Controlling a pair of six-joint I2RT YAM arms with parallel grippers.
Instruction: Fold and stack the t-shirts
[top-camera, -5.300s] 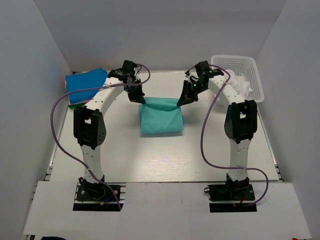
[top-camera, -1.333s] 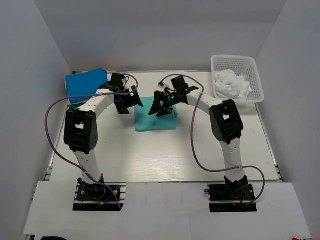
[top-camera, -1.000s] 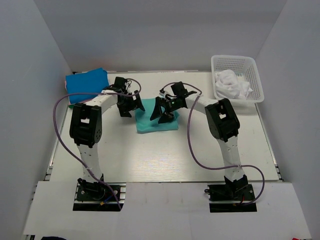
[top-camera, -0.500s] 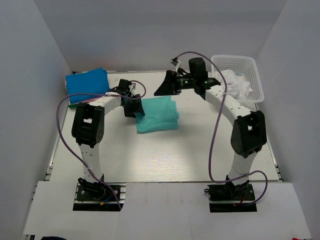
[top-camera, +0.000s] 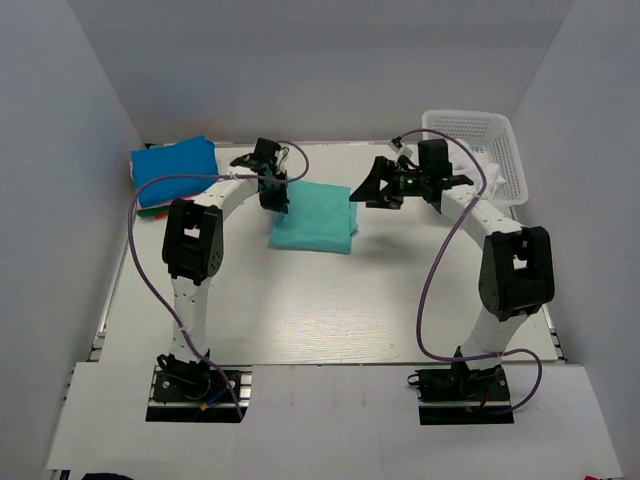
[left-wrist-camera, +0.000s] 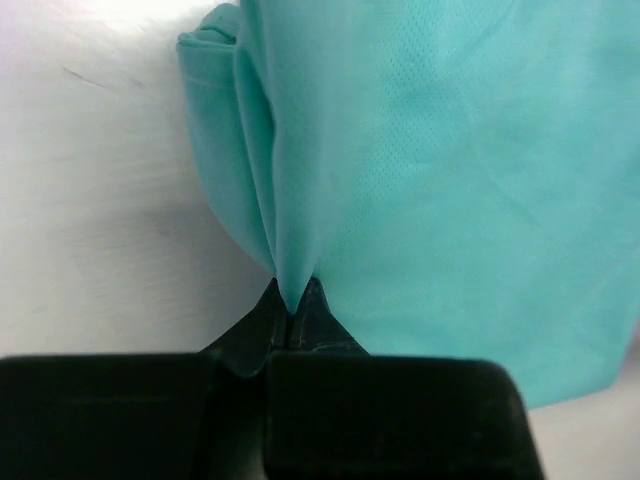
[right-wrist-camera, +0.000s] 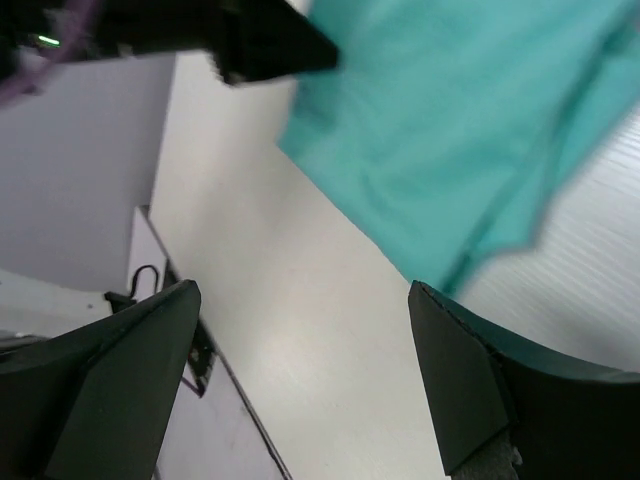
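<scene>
Teal t-shirt (top-camera: 318, 218) lies folded, mid-table toward the back.
I see left gripper (left-wrist-camera: 290, 318) clenched on its far left corner; right gripper (right-wrist-camera: 302, 292) spread wide, holding nothing, just beside it.

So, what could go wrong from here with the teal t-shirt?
1. The left hand pinches only a thin fold at the edge of the teal t-shirt; the cloth may slip out if pulled.
2. The right hand is open and holds nothing, so a pull from one side could drag the layers apart and spoil the fold.
</scene>
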